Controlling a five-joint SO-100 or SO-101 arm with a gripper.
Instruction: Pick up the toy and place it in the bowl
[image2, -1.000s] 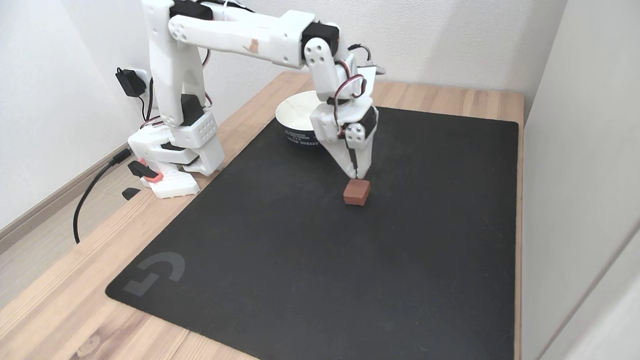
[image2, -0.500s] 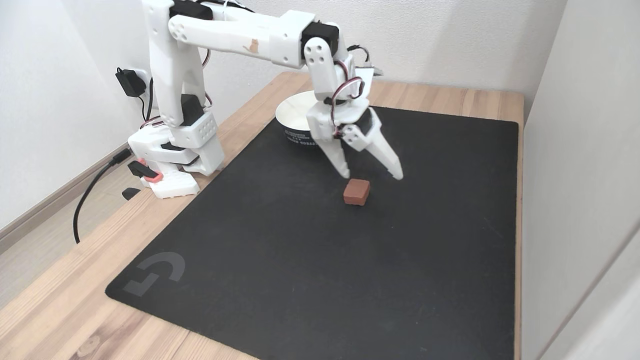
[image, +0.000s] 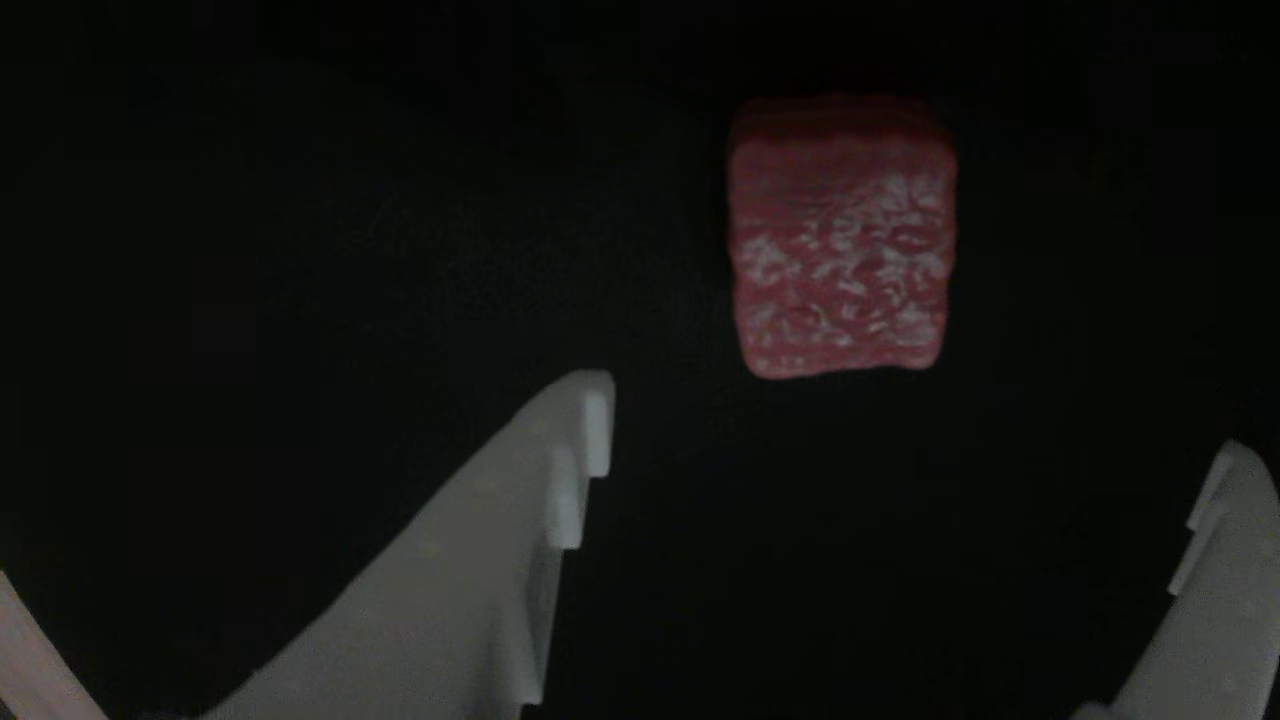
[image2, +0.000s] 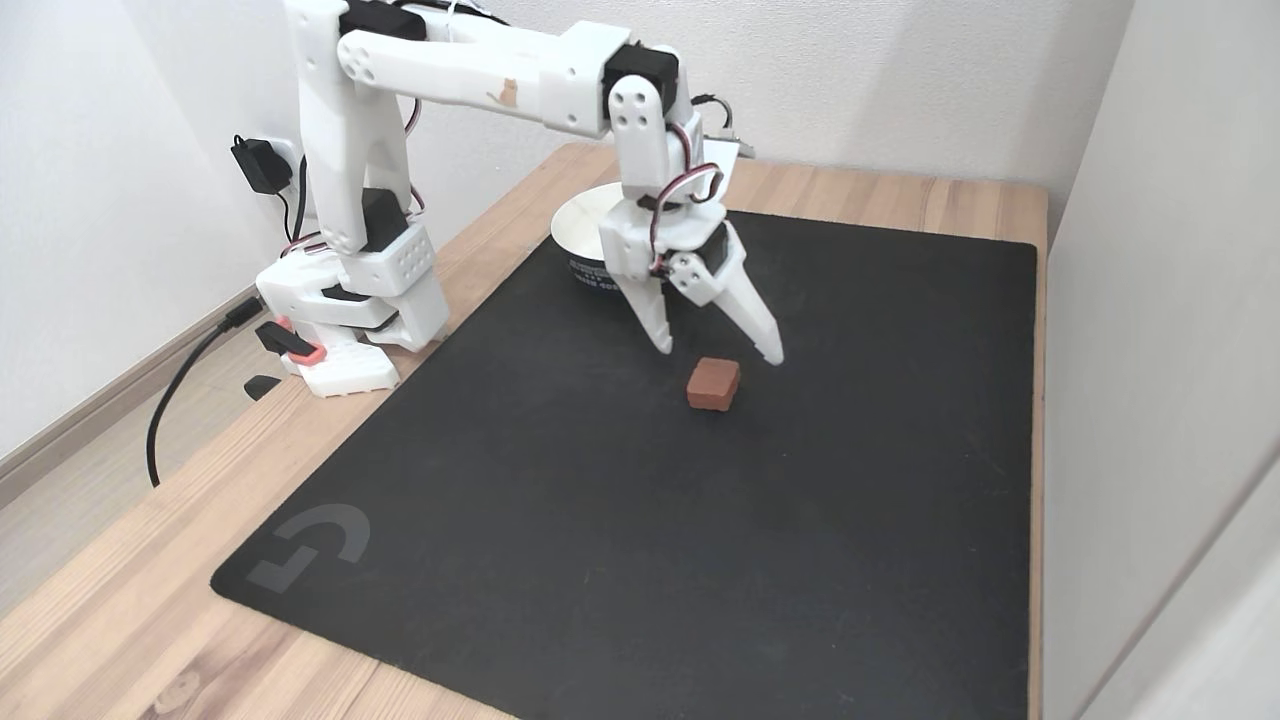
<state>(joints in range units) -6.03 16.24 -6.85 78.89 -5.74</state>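
The toy (image2: 713, 384) is a small dark-red block lying flat on the black mat; in the other view the toy (image: 840, 236) shows a face with white marbled speckles. My white gripper (image2: 717, 352) hangs just above and behind it, open wide, nothing between its fingers. In the other view the gripper (image: 915, 420) reaches in from the bottom edge, with the toy above the gap and nearer the left fingertip (image: 585, 415). The white bowl (image2: 590, 232) stands behind the gripper at the mat's far edge, partly hidden by the arm.
A black mat (image2: 620, 520) covers most of the wooden table (image2: 110, 620). The arm's base (image2: 350, 300) stands at the left with cables and a wall plug (image2: 260, 165). Walls close in behind and on the right.
The gripper went from shut to open wide above the toy, then turned slightly. The toy has not moved.
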